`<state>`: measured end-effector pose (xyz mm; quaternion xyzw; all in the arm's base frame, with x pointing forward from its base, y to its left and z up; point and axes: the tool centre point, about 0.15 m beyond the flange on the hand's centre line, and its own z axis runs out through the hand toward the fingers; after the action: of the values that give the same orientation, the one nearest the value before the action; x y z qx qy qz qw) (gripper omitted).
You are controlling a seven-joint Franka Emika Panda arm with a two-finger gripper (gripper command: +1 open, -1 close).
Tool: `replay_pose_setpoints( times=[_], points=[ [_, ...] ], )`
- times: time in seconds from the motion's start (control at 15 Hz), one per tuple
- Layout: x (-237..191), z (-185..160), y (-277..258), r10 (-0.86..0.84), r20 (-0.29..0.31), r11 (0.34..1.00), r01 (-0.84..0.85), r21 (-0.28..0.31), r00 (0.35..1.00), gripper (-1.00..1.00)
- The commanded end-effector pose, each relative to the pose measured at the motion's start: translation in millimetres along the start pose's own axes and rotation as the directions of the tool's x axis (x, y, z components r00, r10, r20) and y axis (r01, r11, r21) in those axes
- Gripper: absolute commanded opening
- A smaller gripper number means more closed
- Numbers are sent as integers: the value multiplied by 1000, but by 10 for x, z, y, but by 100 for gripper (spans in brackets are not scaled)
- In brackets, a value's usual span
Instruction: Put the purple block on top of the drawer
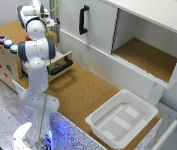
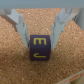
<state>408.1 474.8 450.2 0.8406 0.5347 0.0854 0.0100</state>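
Purple, with yellow letters on its upper face, the purple block sits between the two fingers of the pincer. In the wrist view the fingers angle inward and meet the block's sides near its upper edge, so the pincer is closed to the block's width and has hold of it. Directly beneath the block lies a brown cork-textured surface; whether the block rests on it or is held just clear of it cannot be told.

In the exterior view the pincer is largely hidden behind the white arm, and the block is not visible there. The pincer stands over the cork top of the light wooden box. Below and just in front of it the drawer, pale wood with a long black bar handle, is pulled partly out.

Further out, toward the exterior view's right, the cork counter carries a white plastic tub. Behind it stands a big white cupboard with a vertical black handle.
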Motion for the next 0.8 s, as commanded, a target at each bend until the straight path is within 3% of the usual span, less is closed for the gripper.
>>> replay_pose_setpoints(
  times=[0.0, 0.2, 0.53, 0.67, 0.73],
  points=[
    [50, -394, -53, 48, 102, 999, -48, 0, 994, 100],
    [-185, -588, -240, 75, 77, 994, -81, 80, 994, 100],
    [-694, -702, -611, 232, 128, 956, -250, 152, 964, 100],
    [-869, -786, -767, 261, 127, 943, -281, 179, 957, 100],
    [-914, -833, -843, 258, 117, 948, -275, 163, 959, 100]
  ],
)
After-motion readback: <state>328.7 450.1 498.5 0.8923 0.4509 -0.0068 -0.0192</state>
